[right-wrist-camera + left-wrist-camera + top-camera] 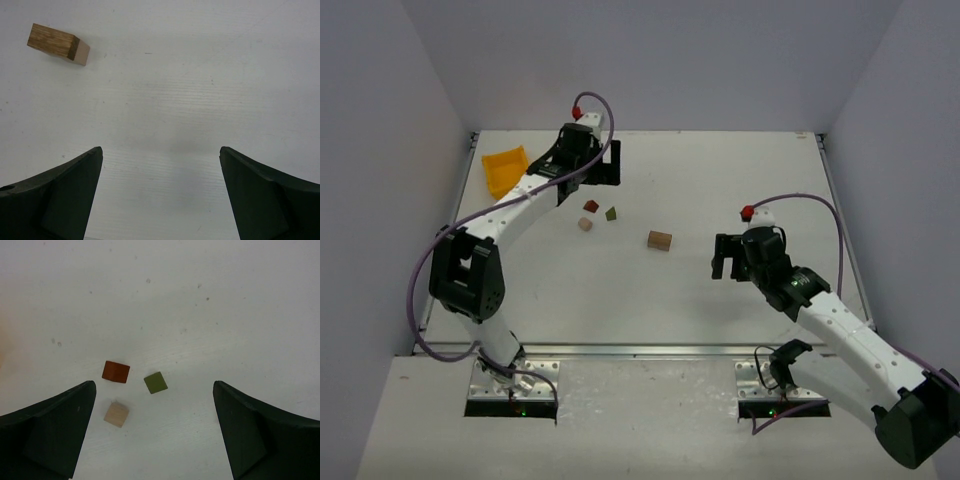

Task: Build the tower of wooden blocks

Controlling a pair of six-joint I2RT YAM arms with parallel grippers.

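A tower of two blocks stands; the other blocks lie loose on the white table. A dark red block (590,206), an olive-green block (611,213) and a small pale tan block (585,224) lie close together at centre left. A larger brown wood block (659,240) sits on a paler block to their right. My left gripper (588,172) hovers open and empty just behind the three small blocks; its wrist view shows the red block (116,371), the green block (156,382) and the pale block (116,414). My right gripper (727,262) is open and empty to the right of the larger block (58,44).
A yellow plastic bin (505,168) sits at the far left of the table, next to the left arm. Grey walls close in the table on the left, back and right. Cables loop from both arms.
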